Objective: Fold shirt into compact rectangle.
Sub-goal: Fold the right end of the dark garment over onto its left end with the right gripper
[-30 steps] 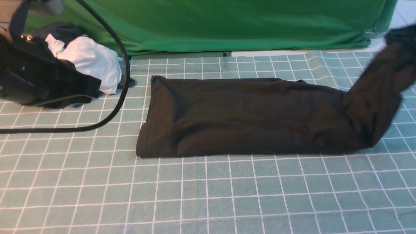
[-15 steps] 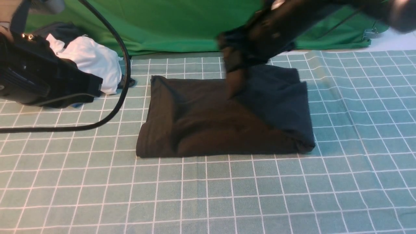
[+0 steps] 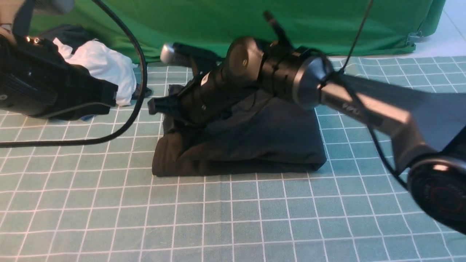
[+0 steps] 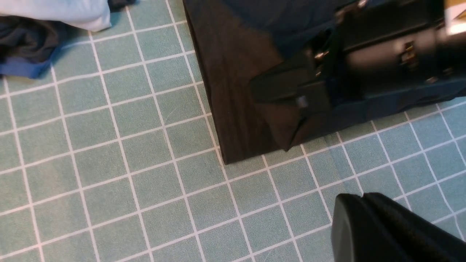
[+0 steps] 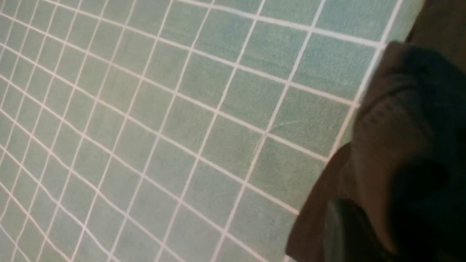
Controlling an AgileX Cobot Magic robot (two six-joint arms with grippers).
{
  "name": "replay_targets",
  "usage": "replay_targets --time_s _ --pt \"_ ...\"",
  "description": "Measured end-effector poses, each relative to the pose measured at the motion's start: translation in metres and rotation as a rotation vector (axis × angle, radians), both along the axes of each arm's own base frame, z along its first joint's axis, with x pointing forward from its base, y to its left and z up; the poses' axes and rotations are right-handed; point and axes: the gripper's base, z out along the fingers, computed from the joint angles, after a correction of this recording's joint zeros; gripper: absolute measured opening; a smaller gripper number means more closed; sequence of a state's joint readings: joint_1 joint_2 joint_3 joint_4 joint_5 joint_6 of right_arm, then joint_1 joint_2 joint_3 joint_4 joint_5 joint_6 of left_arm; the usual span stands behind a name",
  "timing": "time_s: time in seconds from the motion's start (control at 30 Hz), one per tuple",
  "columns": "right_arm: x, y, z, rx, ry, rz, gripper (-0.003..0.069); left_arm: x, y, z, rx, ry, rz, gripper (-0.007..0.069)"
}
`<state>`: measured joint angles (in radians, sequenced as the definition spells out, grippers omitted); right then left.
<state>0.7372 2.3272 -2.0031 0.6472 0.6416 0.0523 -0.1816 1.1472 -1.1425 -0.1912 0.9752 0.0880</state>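
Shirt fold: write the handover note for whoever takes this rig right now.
Left gripper: shut, empty, clear of the shirt, to its left.
Right gripper: low over the shirt's left end; grip unclear.
Shirt: on the table, top layer folded across, stopping short of the left edge.
Done: doubled into a rough rectangle.
To do: let go, withdraw, square the edges.

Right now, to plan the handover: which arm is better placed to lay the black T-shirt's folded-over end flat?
Right, probably. The right gripper sits over the black T-shirt's left edge, at the folded-over layer; the left gripper hangs shut, off the cloth.
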Motion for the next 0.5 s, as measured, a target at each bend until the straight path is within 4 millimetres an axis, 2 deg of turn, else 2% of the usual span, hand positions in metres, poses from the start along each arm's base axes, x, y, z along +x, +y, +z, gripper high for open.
replay_targets --time_s 0.1,0.23,0.27,0.33,0.5 --pt "-0.002 0.007 -0.012 0.009 0.026 -0.005 0.0269 0.0 0.0 0.0 0.0 -0.001 0.0 0.0011" --pt "-0.002 0.009 -0.003 0.017 0.008 0.039 0.0407 0.0 0.0 0.0 0.0 -0.001 0.0 0.0011" --pt "-0.002 0.009 -0.001 0.016 0.003 0.049 0.0416 0.0 0.0 0.0 0.0 -0.001 0.0 0.0011" --pt "0.001 0.007 0.017 0.022 -0.018 0.106 0.0451 0.0 0.0 0.0 0.0 -0.002 0.0 0.0011" --pt "0.013 -0.009 0.06 0.022 -0.081 0.196 0.046 0.0 0.0 0.0 -0.005 -0.001 0.006 0.0011"
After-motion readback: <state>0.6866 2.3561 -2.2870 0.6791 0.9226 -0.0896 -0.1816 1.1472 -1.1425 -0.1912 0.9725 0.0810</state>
